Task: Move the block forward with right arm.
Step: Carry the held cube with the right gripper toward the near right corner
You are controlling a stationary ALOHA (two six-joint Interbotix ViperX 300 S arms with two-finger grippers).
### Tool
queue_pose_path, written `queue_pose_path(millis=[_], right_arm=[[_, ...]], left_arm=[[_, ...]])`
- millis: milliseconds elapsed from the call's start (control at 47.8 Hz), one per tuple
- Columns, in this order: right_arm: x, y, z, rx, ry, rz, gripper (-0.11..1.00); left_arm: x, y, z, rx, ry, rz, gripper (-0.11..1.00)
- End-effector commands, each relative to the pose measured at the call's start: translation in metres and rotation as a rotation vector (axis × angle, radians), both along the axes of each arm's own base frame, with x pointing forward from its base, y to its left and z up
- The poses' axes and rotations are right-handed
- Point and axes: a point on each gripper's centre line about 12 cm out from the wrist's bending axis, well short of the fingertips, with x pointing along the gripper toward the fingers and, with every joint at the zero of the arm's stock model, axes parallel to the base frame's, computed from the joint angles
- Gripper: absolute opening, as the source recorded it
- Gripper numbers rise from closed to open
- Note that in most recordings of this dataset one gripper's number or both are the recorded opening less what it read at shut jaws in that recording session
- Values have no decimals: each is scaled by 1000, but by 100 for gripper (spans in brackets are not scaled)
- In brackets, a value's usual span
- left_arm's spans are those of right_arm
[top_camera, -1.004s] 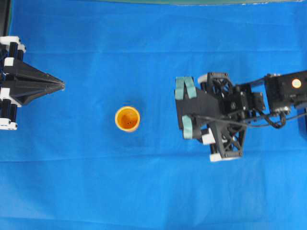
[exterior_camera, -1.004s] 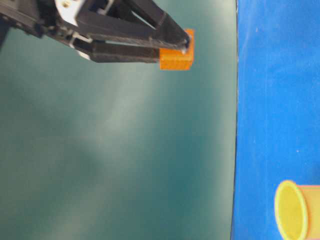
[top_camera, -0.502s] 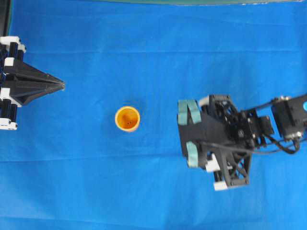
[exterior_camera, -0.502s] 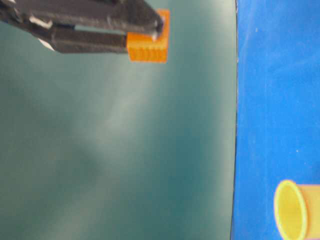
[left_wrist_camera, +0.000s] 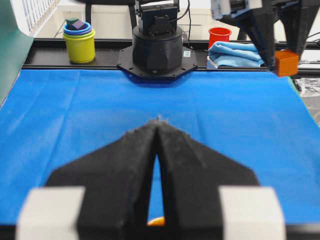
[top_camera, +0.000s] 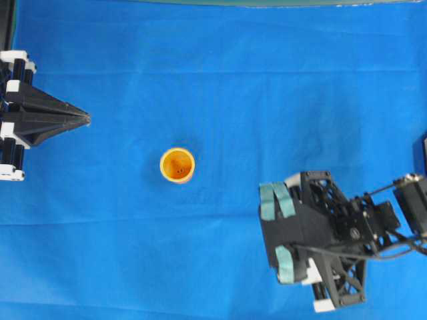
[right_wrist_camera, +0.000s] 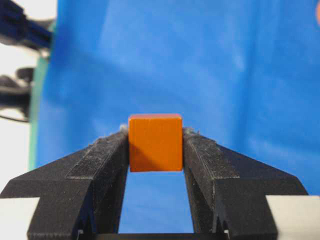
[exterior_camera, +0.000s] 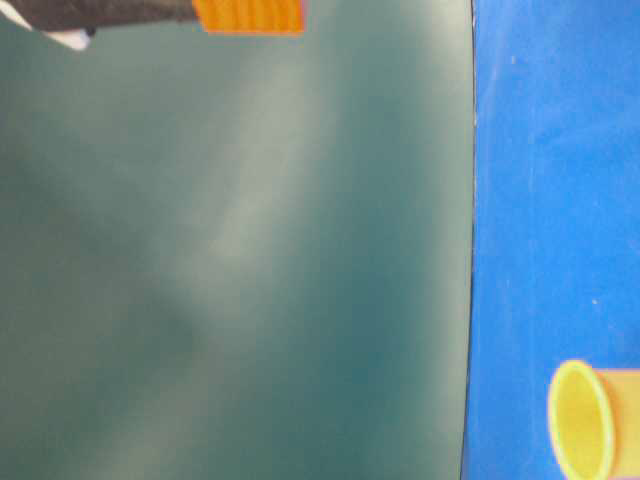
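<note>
- Nearest in the wrist view, our right hand (right_wrist_camera: 155, 150) pinches the block (right_wrist_camera: 155, 142) between its fingertips, above the blue tabletop (top_camera: 220, 67).
- Overhead, the cup (top_camera: 177, 165) sits at ten o'clock from it.
- At nine o'clock, our left hand (top_camera: 85, 118) stays pressed together.

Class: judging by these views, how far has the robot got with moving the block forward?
Done: the block is gripped between the right gripper fingers and lifted clear of the blue cloth. In hand: it hangs in the air. Left: setting it down and letting go. The left gripper sits shut, uninvolved.
</note>
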Motion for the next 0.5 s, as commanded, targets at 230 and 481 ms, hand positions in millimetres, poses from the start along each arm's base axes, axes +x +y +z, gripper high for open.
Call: queue_pose_path(millis=[230,481], right_arm=[[-8,23,32,63,-67,28,40],[-9,43,42,100,-83,46,40]], left_arm=[[3,0,12,2,-26,-2,1],[3,0,11,2,-17,-2,1]])
